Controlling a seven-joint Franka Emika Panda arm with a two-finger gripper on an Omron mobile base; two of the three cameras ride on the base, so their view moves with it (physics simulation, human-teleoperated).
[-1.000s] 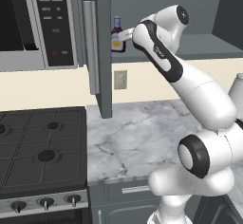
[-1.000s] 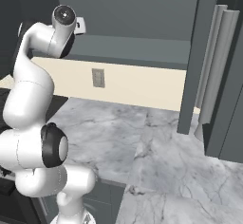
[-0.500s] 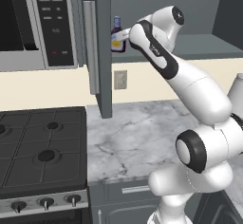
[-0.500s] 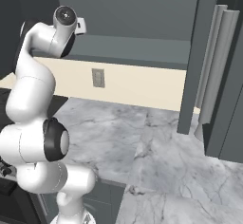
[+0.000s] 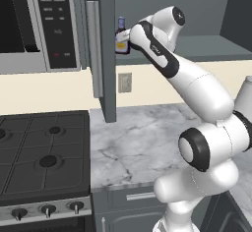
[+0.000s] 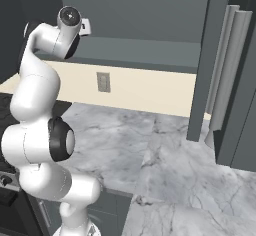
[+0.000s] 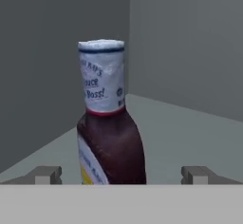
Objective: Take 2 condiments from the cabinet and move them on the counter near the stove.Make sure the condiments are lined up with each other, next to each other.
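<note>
Condiments: dark brown bottle [image 5: 121,37] is standing upright on the cabinet shelf [image 5: 211,54], right at its front left edge, close beside the open cabinet door [image 5: 101,49].
Left base view, arm: the white arm is reaching up and left from the lower right, its hand end sitting against the bottle's right side; the fingers themselves are hiding behind the wrist.
Left base view, room: the shelf is lying open to the right of the bottle; the door's edge is hanging down toward the counter [image 5: 142,142], which is lying bare between the stove [image 5: 44,157] and the robot's base. The microwave [image 5: 39,24] is sitting left of the door.
Right base view, arm: the arm is rising at the left, its top joint above the shelf front; the bottle is hidden behind it.
Right base view, room: the cabinet interior is stretching wide to the right, up to a second hanging door [image 6: 202,60].
Hand view, gripper: gripper [image 7: 122,174] is standing released, one fingertip [image 7: 45,174] left and the other right of the bottle [image 7: 110,142], neither touching it.
Hand view, label: white neck wrap is showing blue script, too blurred for me to read surely; a yellow label is peeking low on the body.
Hand view, room: grey walls are meeting in a corner behind the bottle.
</note>
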